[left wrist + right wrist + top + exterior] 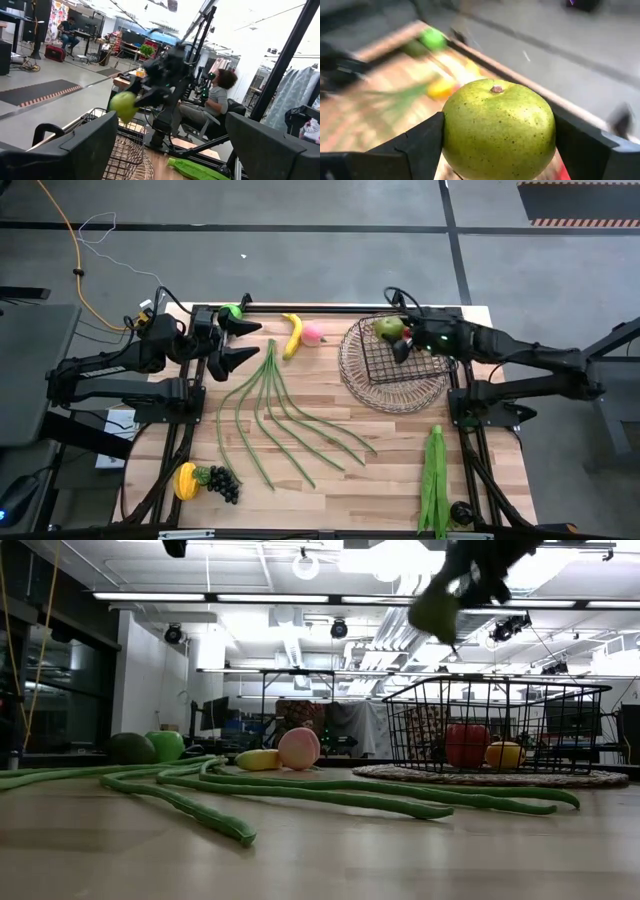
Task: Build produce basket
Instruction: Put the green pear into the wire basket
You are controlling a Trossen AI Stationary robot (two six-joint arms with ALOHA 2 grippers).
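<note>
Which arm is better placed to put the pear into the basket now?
The right arm. Its claw already holds the pear above the basket. The left claw is open and empty at the table's far left, near the green apple.

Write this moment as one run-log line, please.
right fingers: gripping pear above basket | left fingers: open, waiting by green apple

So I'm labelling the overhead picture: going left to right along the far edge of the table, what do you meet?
Left gripper → green apple → banana → peach → basket, with the pear in the right gripper over it.
</note>
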